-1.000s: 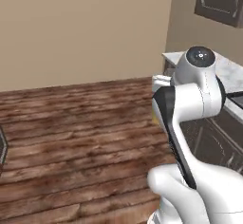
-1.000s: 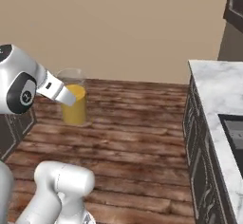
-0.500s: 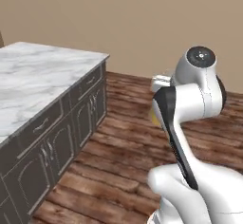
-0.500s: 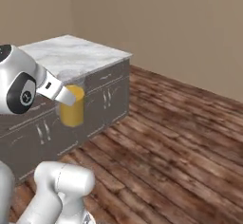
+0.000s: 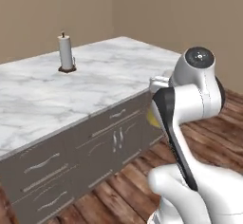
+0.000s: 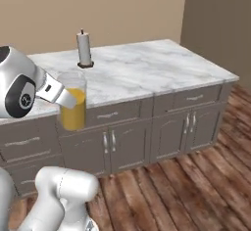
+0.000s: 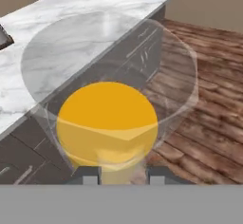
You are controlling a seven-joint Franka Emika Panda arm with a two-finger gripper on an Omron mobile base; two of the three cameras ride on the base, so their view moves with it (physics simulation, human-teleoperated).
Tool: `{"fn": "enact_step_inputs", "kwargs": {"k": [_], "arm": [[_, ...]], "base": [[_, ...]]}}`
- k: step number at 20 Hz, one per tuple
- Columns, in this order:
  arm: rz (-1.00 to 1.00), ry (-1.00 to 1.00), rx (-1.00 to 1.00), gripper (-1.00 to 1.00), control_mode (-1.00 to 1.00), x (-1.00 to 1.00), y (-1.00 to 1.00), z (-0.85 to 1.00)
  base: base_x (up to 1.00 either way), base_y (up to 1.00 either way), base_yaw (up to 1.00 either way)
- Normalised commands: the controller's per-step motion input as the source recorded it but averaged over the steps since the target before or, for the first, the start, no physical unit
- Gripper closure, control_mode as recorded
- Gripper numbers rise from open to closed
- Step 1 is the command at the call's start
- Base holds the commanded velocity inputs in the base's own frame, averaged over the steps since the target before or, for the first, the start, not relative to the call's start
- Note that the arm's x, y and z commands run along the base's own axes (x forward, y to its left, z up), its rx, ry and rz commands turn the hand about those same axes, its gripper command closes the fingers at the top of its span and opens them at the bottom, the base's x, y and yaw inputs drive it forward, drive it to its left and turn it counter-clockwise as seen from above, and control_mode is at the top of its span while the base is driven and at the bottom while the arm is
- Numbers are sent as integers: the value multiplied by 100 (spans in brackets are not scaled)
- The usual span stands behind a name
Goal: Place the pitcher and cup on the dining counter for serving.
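The pitcher, tall clear glass with orange-yellow juice, hangs in the air in front of the dining counter, with my gripper shut on its wall near the rim. In the hand view I look down into the pitcher; the gripper holds its near wall between the two fingertips. Below it lie the dining counter's edge and grey drawers. In the left base view a yellow sliver of the pitcher peeks from behind my arm, beside the dining counter. The cup is out of view.
A white paper towel roll stands upright on a dark base toward the back of the marble top, also seen in the left base view. Grey cabinets with silver handles face me. Wooden floor lies between me and the island.
The whole picture has swung: the base has moved, and the island now spans both base views from closer and more head-on. The pitcher stays in the gripper the same way.
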Motion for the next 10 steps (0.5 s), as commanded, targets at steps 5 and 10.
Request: {"fn": "enact_step_inputs", "kwargs": {"k": [5, 10], "arm": [[0, 0, 0, 100, 100, 0, 0, 0], [0, 0, 0, 100, 100, 0, 0, 0]], "base": [[100, -66, 46], [100, -78, 40]]}}
